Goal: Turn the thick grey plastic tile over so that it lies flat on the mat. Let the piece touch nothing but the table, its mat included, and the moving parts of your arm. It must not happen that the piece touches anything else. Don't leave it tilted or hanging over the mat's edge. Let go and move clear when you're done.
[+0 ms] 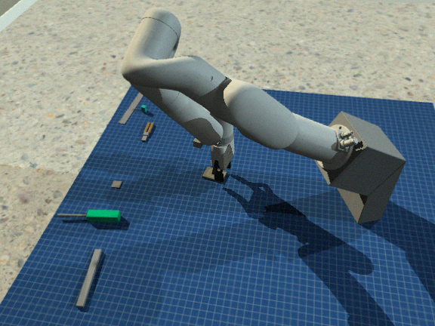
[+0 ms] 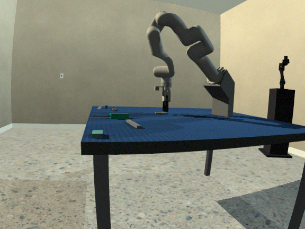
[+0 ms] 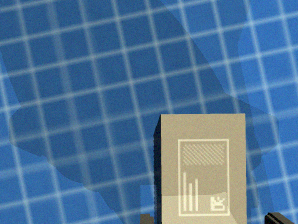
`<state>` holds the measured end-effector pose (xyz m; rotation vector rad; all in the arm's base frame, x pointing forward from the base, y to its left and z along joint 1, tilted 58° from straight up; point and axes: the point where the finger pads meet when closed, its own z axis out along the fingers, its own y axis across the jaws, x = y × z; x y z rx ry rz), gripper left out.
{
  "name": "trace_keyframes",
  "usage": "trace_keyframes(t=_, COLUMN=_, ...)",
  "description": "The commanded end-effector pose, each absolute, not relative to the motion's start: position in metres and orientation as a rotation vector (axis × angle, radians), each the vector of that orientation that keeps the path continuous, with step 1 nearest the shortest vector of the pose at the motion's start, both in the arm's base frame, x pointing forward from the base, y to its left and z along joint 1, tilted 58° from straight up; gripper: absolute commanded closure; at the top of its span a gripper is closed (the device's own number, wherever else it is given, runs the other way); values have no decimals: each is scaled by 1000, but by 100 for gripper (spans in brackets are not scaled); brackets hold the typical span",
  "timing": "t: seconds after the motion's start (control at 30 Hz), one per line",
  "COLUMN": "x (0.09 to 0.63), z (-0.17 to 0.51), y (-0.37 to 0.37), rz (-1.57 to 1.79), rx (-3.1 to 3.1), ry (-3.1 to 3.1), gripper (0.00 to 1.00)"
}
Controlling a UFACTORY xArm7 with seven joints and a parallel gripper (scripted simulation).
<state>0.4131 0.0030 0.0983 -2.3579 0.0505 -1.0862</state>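
Wrist view: thick grey plastic tile (image 3: 202,167) lies flat on the blue gridded mat (image 3: 85,100), printed chart face up, directly under my gripper (image 1: 219,171). I judge the flip not started. Fingers are partly spread, straddling the tile and gripping nothing; two dark fingertips just show at the bottom edge. Left to do: grip an edge, tip it over, set it down flat. Tile sits mid-mat, well away from the edges. No containers in any view, only loose pieces at far left.
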Motion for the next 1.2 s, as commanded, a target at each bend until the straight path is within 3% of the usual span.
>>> trace_keyframes(t=0.0, x=414, z=97, y=3, rz=-1087, rx=-2358, ry=53, gripper=31)
trace_keyframes(t=1.17, x=422, z=92, y=8, rz=-1087, rx=-2358, ry=53, gripper=31)
